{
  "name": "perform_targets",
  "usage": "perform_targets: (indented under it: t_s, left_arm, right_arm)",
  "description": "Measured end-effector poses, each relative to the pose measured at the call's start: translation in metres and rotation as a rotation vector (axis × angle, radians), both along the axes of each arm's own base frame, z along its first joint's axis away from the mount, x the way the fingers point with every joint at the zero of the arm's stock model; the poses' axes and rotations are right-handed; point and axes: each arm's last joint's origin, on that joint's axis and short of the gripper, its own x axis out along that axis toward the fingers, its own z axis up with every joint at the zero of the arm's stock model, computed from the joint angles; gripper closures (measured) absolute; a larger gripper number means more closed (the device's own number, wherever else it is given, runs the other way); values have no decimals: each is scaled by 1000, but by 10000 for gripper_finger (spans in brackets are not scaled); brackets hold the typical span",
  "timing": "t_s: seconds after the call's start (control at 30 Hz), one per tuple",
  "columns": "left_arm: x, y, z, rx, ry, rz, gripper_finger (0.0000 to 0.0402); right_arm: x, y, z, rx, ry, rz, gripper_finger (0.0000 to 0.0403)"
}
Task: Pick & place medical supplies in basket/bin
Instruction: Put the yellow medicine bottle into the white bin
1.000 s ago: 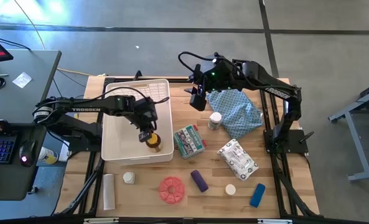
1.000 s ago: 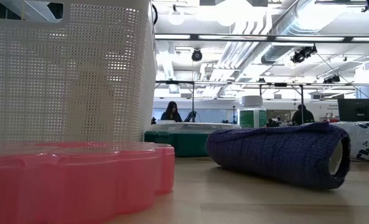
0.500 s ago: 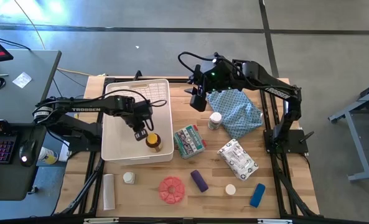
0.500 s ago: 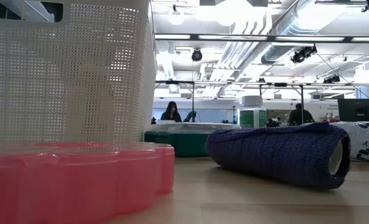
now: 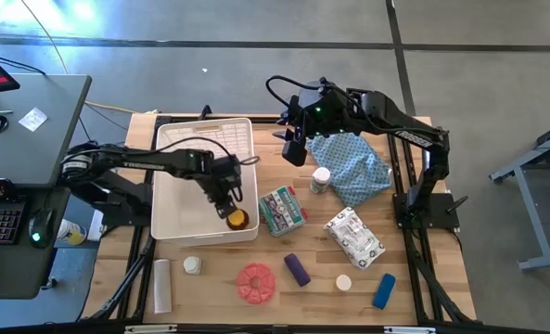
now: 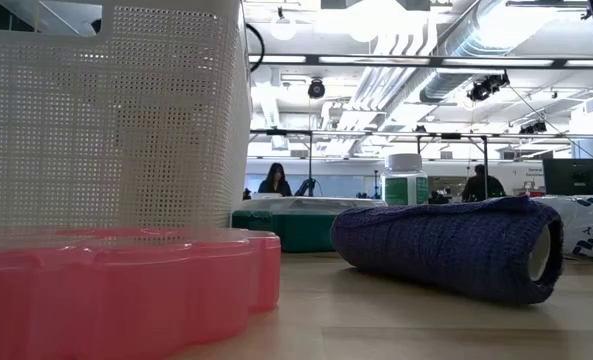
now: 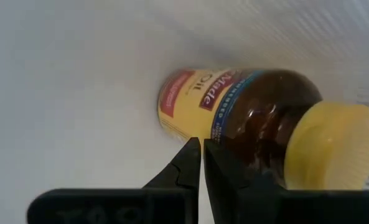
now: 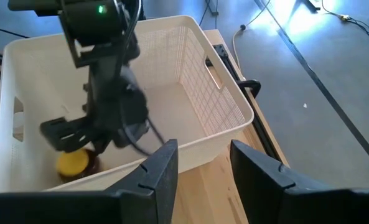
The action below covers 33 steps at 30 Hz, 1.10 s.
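Observation:
The white bin (image 5: 186, 204) stands at the table's left. An amber yellow-capped bottle (image 5: 236, 220) stands upright in the bin's near right corner. My left gripper (image 5: 229, 200) reaches down into the bin, shut, its tips (image 7: 201, 154) right at the bottle's side. My right gripper (image 5: 293, 148) hangs open and holds nothing, high over the table's far middle, beside the bin's far right corner. It looks into the bin (image 8: 215, 81) at the bottle (image 8: 72, 162). My left gripper's shut fingertips (image 7: 193, 158) stand against the label side (image 7: 190, 124) of the standing bottle, coming slanting down from above. Whether they touch it I cannot tell.
On the table to the right of the bin lie a green-white packet (image 5: 283, 210), a white printed packet (image 5: 354, 237), a white-capped jar (image 5: 322, 179) and the blue cloth (image 5: 353, 165). Near the front edge are a red disc (image 5: 255, 283), a purple cylinder (image 5: 297, 269) and a blue cylinder (image 5: 383, 290).
My left gripper has sunk deeper into the bin and gone toward its near right corner, rolling at the wrist and staying shut. The bottle has shifted a little toward that corner. My right arm has kept still.

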Motion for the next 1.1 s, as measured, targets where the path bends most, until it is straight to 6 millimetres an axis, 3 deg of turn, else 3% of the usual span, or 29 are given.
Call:
perform_targets:
  t_s: [0.17,0.8,1.1]
  left_arm:
    - [8,-11,-8,-38,7,-55,344]
    - [26,-8,2,-1,-215,-44,344]
    - [18,-9,-3,-15,-116,-55,344]
  right_arm:
    - [0,0,0,-1,1,1,265]
    - [0,0,0,-2,0,-9,265]
    - [0,0,0,-2,0,-9,265]
